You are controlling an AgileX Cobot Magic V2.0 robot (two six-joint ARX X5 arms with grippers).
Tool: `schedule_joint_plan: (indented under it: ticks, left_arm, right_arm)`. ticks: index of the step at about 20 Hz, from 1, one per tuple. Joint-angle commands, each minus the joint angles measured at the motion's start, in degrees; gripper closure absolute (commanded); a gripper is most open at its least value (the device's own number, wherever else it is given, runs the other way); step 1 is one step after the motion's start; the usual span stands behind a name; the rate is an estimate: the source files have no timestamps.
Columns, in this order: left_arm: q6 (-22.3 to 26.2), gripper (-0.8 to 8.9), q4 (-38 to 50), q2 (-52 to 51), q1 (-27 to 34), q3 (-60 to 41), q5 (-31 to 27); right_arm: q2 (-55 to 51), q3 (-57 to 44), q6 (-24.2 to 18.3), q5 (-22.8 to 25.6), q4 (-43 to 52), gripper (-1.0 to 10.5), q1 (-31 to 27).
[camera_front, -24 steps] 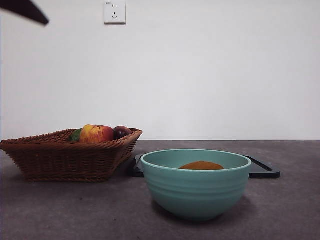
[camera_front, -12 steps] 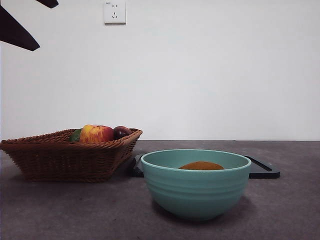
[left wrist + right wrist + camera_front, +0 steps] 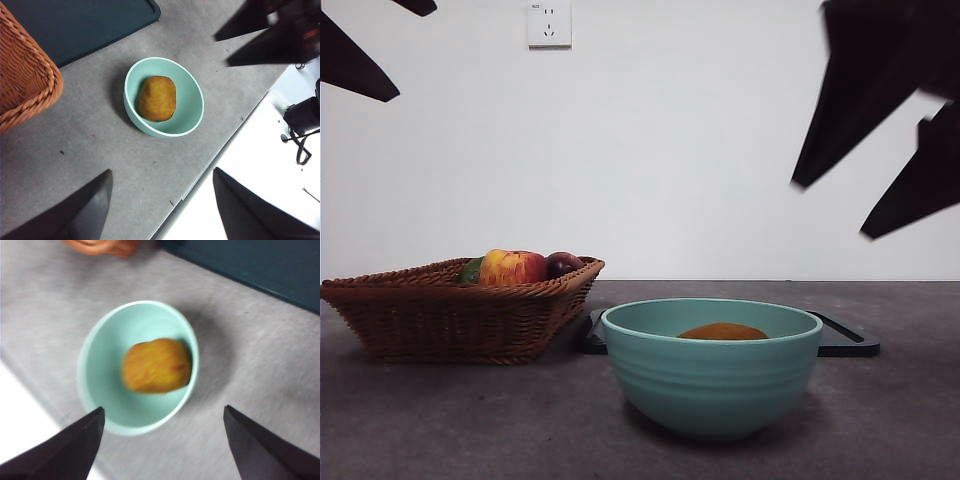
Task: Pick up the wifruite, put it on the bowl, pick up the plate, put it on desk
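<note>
The orange-brown wifruite (image 3: pixel 723 331) lies inside the teal bowl (image 3: pixel 712 385) on the desk (image 3: pixel 470 425). Behind the bowl lies the dark flat plate (image 3: pixel 842 341). My left gripper (image 3: pixel 161 172) is open and empty, high above the bowl (image 3: pixel 189 100) and wifruite (image 3: pixel 157 98); in the front view the left gripper (image 3: pixel 416 52) shows at the top left corner. My right gripper (image 3: pixel 163 408) is open and empty too, above the bowl (image 3: pixel 102 370) with the wifruite (image 3: pixel 157 365). It hangs high at the right (image 3: pixel 832 212).
A wicker basket (image 3: pixel 450 315) stands left of the bowl, holding a red-and-yellow apple (image 3: pixel 512 267) and a dark purple fruit (image 3: pixel 563 264). The plate (image 3: pixel 85 25) lies next to the basket. The table's edge (image 3: pixel 210 167) runs close to the bowl.
The right gripper has come into the front view at the upper right. The left gripper's tips shifted at the top left corner a second ago and have held still since.
</note>
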Motion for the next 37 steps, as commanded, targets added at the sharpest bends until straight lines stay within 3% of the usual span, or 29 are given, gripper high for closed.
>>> schedule_joint_plan:
  ticks: [1,5,8,12,16,20,29,37]
  left_arm:
    - [1.1,4.93,0.7,0.2,-0.3,0.5,0.1]
    - [1.1,4.94,0.7,0.2,-0.3,0.5,0.1]
    - [1.1,4.93,0.7,0.2,-0.3,0.5,0.1]
    - [1.1,4.93,0.7,0.2,-0.3,0.5,0.1]
    - [1.2,4.94,0.7,0.2,-0.3,0.5,0.1]
    - [1.3,4.93,0.7,0.2,-0.3,0.5,0.1]
    - [1.5,4.93,0.9,0.2,-0.3,0.5,0.1]
    - [1.5,4.93,0.9,0.2,-0.3,0.5,0.1]
  right_arm:
    - [3.4,-0.1,2.0,4.0,2.2,6.5,2.5]
    - [8.9,-0.1,3.2,10.2,6.7,6.9,5.6]
    - [12.6,-0.1,3.8,11.9,9.6,6.9,6.7]
    - [16.5,-0.1,4.0,14.7,12.1,7.9,7.5]
    - [18.8,-0.1,4.7,14.7,14.2,8.0,8.2]
    - [19.4,-0.1,4.6,14.6,14.7,9.3,8.5]
    - [18.1,2.8,4.6,14.1,13.0,9.3,8.0]
    - [20.4,11.9,2.8,14.1,12.0,9.3,1.4]
